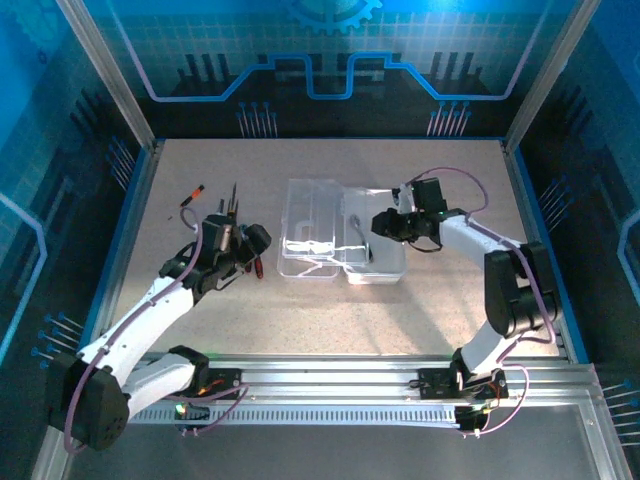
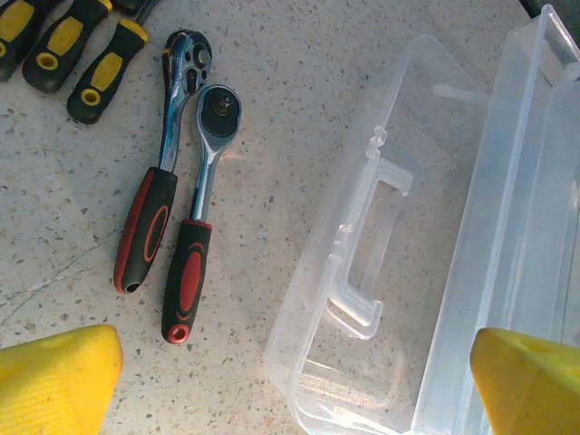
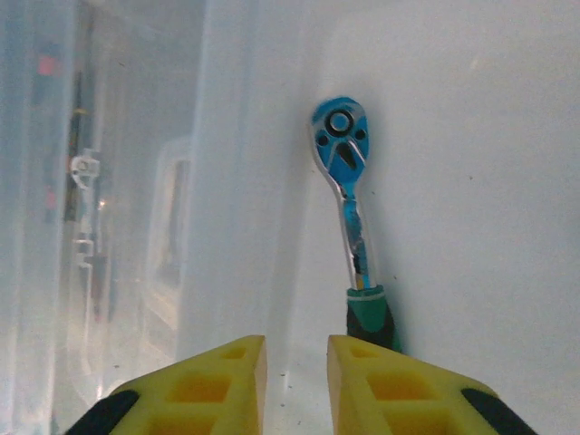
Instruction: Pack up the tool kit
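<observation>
Left pincer (image 2: 290, 399) of mine hung wide open and empty, just left of the case (image 2: 408, 254). My right pincer (image 3: 294, 372) hovered over the case's right half, its fingers (image 3: 208, 381) drawn nearly together with nothing between them.

One ratchet (image 3: 349, 208) lay flat on the case floor, just beside my right fingers. Two more ratchets (image 2: 186, 276) lay side by side on the table (image 2: 299, 82) left of the case, with the screwdrivers (image 2: 63, 41) farther out.

I judged the ratchets stiff and heavy for their size. The chrome shanks looked slippery and the rubber handles grippy, so mid-handle was where I meant to pinch. The pair lay almost touching, so a finger would have had little room between them. The outer sides were the easier way in.

The case looked light, thin and likely to slide or flex if bumped, and its clear walls were hard to see. Bare table lay between the ratchets and the case. The near rim had to be cleared from above.
</observation>
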